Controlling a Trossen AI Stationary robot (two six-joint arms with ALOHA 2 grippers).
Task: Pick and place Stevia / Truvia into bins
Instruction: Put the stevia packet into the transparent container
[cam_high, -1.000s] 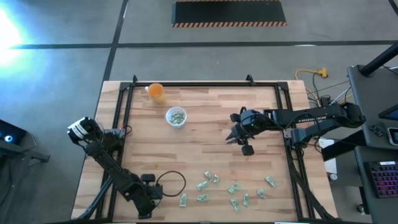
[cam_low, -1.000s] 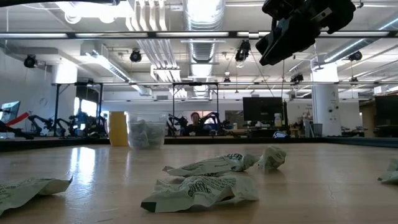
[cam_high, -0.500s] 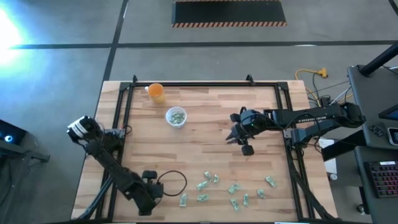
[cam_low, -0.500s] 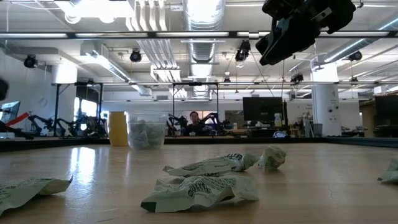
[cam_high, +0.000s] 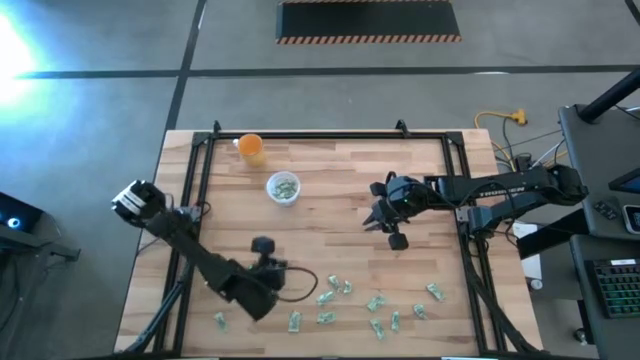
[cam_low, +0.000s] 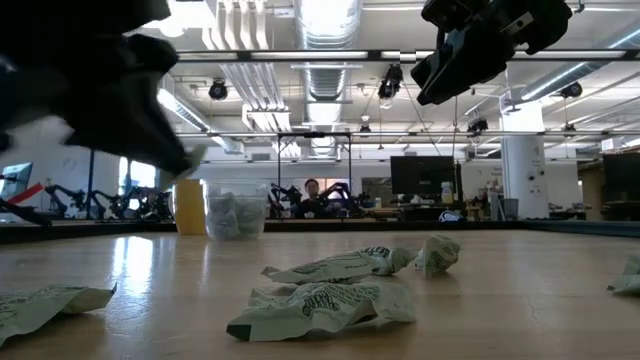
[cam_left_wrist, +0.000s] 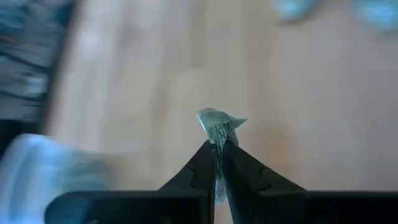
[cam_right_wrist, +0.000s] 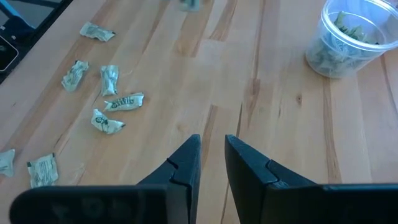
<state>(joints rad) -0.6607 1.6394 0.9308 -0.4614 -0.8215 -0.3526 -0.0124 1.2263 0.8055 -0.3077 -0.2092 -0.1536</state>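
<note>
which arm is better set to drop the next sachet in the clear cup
Left. The left gripper is shut on a sachet and raised off the table. The right gripper holds nothing, and it hovers farther from the clear cup.

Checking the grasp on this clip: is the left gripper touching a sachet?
Touching. The left wrist view shows the left gripper with its fingers closed on a sachet, whose crumpled end sticks out past the tips.

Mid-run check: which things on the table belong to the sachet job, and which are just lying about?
Belongs to the job:
- sachet pinched in the left gripper
- loose sachets on the table's near side
- clear cup, already holding sachets
- right gripper, waiting above the table

Just lying about:
- orange cup
</note>
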